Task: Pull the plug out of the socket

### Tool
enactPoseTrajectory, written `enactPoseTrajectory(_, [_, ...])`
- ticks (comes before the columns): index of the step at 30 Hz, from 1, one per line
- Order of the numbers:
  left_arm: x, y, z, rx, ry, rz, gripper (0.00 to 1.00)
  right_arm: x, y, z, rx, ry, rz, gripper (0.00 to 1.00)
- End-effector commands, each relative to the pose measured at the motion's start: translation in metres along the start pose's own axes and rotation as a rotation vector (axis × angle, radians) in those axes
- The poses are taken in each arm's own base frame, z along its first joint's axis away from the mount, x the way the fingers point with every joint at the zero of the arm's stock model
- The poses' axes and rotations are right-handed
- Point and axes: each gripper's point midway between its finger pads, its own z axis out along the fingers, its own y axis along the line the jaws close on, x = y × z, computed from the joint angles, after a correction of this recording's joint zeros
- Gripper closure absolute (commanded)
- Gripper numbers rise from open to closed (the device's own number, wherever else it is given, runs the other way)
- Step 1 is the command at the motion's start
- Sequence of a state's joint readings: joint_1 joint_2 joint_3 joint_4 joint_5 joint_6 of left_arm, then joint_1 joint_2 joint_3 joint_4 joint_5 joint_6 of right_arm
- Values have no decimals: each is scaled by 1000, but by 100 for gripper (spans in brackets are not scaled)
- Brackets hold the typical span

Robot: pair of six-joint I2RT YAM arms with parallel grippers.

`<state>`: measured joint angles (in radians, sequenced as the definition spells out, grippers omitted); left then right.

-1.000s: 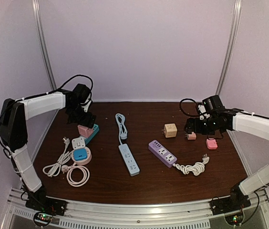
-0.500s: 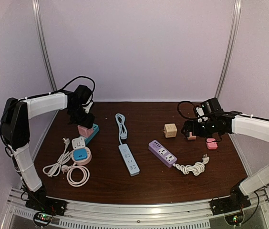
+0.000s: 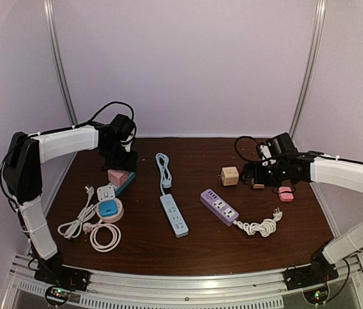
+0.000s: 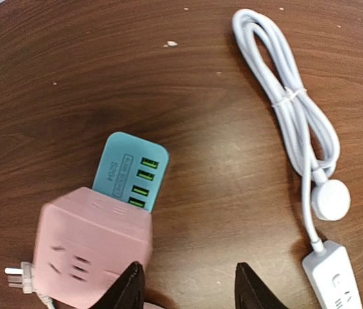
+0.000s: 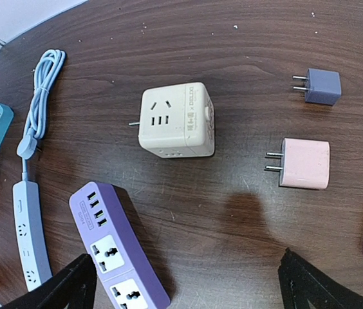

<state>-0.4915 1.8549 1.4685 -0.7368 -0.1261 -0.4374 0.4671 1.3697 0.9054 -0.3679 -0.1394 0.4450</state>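
Moved: the left arm has shifted sideways toward the middle of the table, still near the teal power strip [image 4: 130, 170], and its fingers have drawn in from their widest. The right arm has crept a little nearer.
Left gripper [image 4: 188, 293]: half spread, only bare wood between the fingers, pinching nothing.
Right gripper [image 5: 191, 290]: spread wide and empty, well apart from the strip, above the wood by a beige cube [image 5: 175, 120].
Task's thing: the pink cube plug [image 4: 91, 254] sits on one end of the strip, whose other end, with its row of ports, sticks out free.
Bearing: in the left wrist view the cube lies off to the left, its corner under one finger and not between the two.
Long axis: the strip runs slantwise, from the cube out to its port end.
Nearer arm: the left, by far.
Open room: bare table [image 4: 72, 77] lies between the strip and a coiled white cord [image 4: 297, 122].
Judgement: the gripper looks to need a sideways shift over the cube before closing.
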Motion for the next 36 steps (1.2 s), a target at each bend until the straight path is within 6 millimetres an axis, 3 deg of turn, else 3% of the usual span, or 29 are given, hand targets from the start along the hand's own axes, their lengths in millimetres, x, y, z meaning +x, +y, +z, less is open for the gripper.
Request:
enactPoseTrajectory(1, [-13, -33, -1, 62, -45, -97, 51, -3, 12, 4, -29, -10, 4, 0])
enactPoseTrajectory(8, [-24, -20, -16, -53, -91, -39, 44, -1, 26, 6, -44, -1, -23, 0])
enactPoseTrajectory(13, [-31, -4, -33, -132, -100, 116, 31, 4, 26, 9, -39, 12, -28, 0])
enactPoseTrajectory(17, [-29, 14, -36, -148, -59, 192, 19, 7, 27, 11, -40, 19, -32, 0])
enactPoseTrajectory(24, [-20, 28, -22, -71, 5, 255, 6, 9, 30, 14, -42, 28, -40, 0])
enactPoseTrajectory(29, [-13, 39, -3, -29, 56, 249, 3, 10, 31, 14, -41, 31, -44, 0])
enactPoseTrajectory(36, [4, 35, 17, 26, 134, 288, 4, 14, 31, 16, -38, 44, -50, 0])
